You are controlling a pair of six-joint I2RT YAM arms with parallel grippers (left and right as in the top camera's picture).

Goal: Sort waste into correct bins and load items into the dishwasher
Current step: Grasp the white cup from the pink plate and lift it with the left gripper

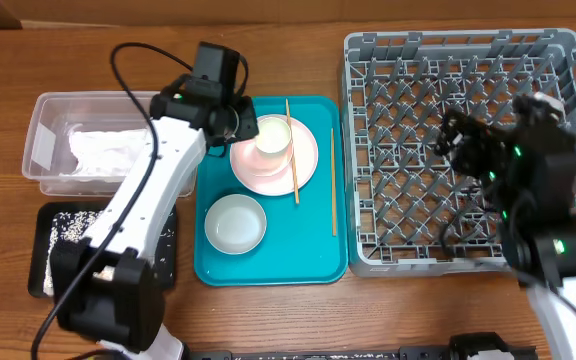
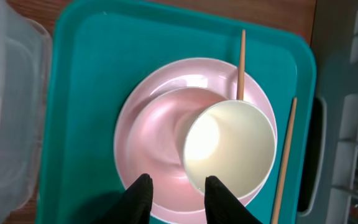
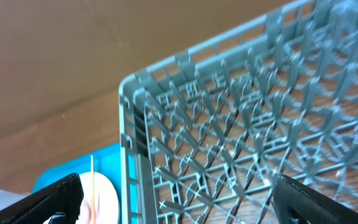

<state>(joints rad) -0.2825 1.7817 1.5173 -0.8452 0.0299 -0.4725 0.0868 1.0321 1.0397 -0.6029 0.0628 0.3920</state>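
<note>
Black fingers (image 2: 138, 202) of the left gripper (image 2: 178, 182) filled the foreground, slightly parted and clamping nothing, poised right at the rim of the cream cup (image 2: 229, 152), which sat on the pink plate (image 2: 126, 134) in the teal tray (image 2: 86, 74). One chopstick (image 2: 242, 62) ran across the plate and behind the cup, while the other chopstick (image 2: 284, 162) lay on the tray just beside the plate. On that same tray sat the pale bowl (image 1: 235, 222). Over on the far side, the right gripper (image 3: 176, 186) hung above the grey dish rack (image 3: 229, 124), jaws spread wide, holding nothing.
</note>
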